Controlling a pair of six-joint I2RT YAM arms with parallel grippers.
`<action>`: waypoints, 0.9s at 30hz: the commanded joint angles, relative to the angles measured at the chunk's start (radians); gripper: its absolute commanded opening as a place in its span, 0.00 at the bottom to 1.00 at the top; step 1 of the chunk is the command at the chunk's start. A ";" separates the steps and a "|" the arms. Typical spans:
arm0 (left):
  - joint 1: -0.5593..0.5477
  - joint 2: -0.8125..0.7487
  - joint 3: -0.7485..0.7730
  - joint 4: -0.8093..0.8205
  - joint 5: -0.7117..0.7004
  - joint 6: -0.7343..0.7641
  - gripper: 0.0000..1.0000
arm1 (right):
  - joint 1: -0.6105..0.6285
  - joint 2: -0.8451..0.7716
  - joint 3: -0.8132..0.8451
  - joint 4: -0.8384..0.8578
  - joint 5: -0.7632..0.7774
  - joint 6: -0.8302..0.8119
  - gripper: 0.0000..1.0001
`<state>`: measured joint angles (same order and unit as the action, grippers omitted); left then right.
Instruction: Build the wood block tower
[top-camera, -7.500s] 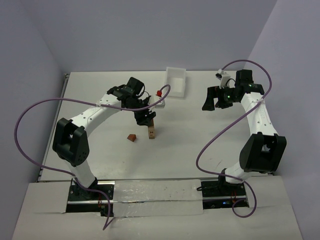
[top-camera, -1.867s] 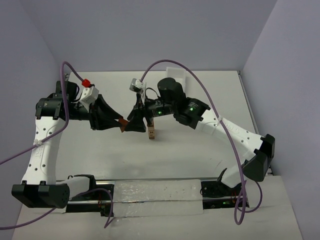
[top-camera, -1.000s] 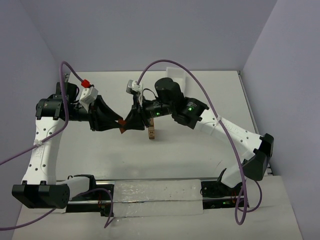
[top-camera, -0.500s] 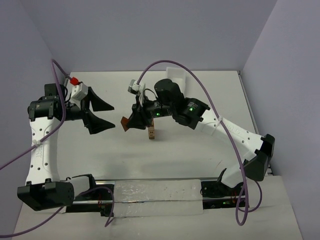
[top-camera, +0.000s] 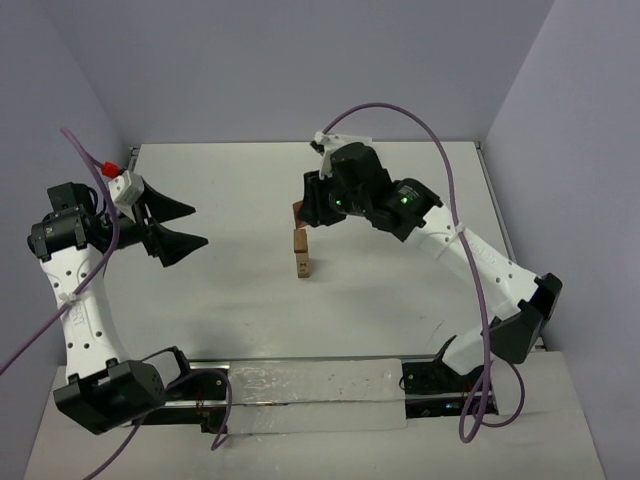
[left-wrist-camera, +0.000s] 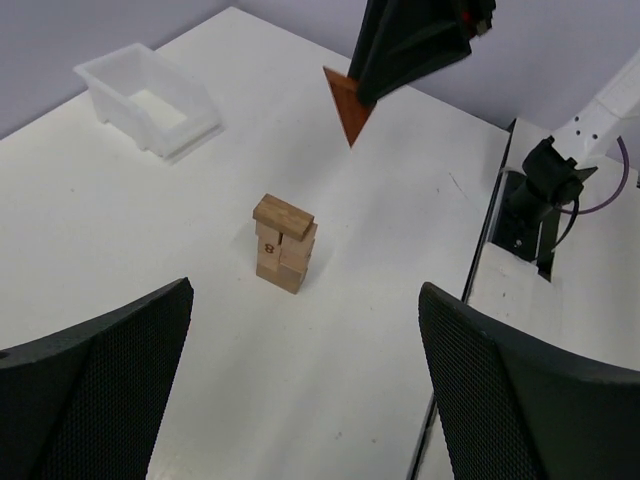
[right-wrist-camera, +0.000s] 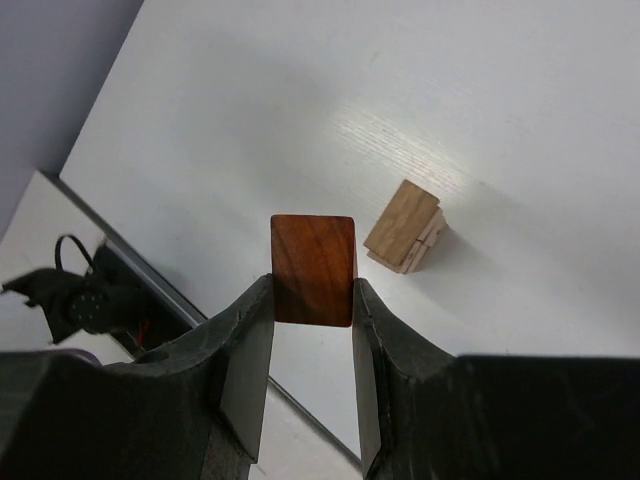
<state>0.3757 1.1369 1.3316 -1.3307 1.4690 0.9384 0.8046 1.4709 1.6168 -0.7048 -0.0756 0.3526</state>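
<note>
**Backing my left gripper (top-camera: 199, 223) away from the wood block tower (top-camera: 301, 252)**

Since a second ago I am drawing my left gripper out, well to the tower's left. Its fingers are now standing wide apart with nothing between them. My right gripper (right-wrist-camera: 312, 285) is pinching the reddish-brown block (right-wrist-camera: 313, 270) by two opposite faces, hanging it in the air near the tower and clear of it. The tower is standing as a narrow light-tan column, with a flat piece lying slightly askew on top and an 8 showing on one face.
</note>
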 joint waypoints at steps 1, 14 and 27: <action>0.031 -0.088 -0.057 0.292 -0.043 -0.196 0.99 | -0.084 0.027 0.075 -0.091 0.020 0.115 0.00; 0.029 -0.298 -0.304 0.952 -0.630 -0.877 0.99 | -0.333 0.197 -0.079 -0.259 0.061 -0.029 0.00; 0.029 -0.317 -0.360 0.993 -0.615 -0.929 0.99 | -0.359 0.428 -0.097 -0.160 0.071 -0.041 0.00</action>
<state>0.4011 0.8370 1.0018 -0.3999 0.8478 0.0545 0.4530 1.8649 1.5124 -0.9246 -0.0279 0.3178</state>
